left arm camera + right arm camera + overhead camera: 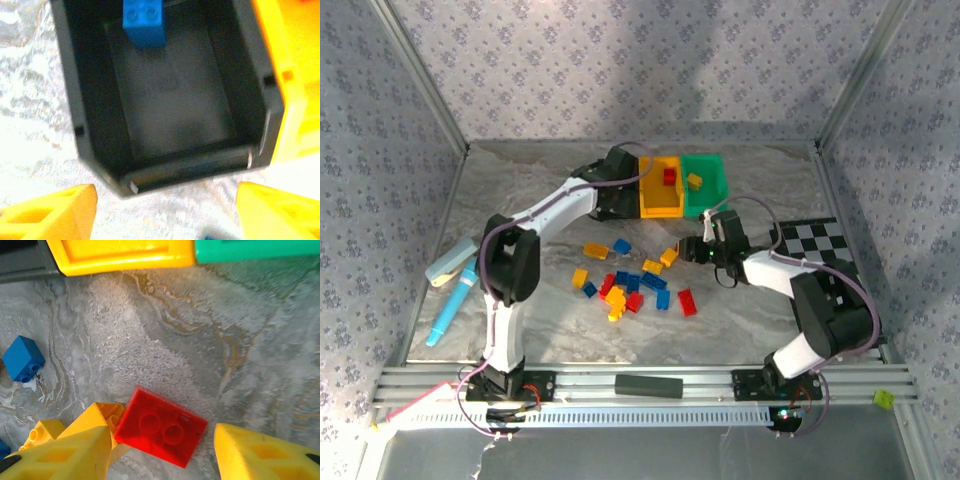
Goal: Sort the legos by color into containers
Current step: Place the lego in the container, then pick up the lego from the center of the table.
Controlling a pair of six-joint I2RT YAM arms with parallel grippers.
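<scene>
Top external: bins [658, 212] hold one brick each; loose lego pile [625, 285] at their 6 o'clock, unsorted. Left pincer [165, 192] spread, empty, over black bin [90, 125]; right pincer [160, 436] spread astride red brick [161, 424].

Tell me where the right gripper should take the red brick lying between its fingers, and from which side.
Take the red brick from straight above, probably across its two long flat sides, which are free. It lies flat, skewed to the open right gripper, and a yellow brick crowds its left short end, so the wrist should turn.
</scene>
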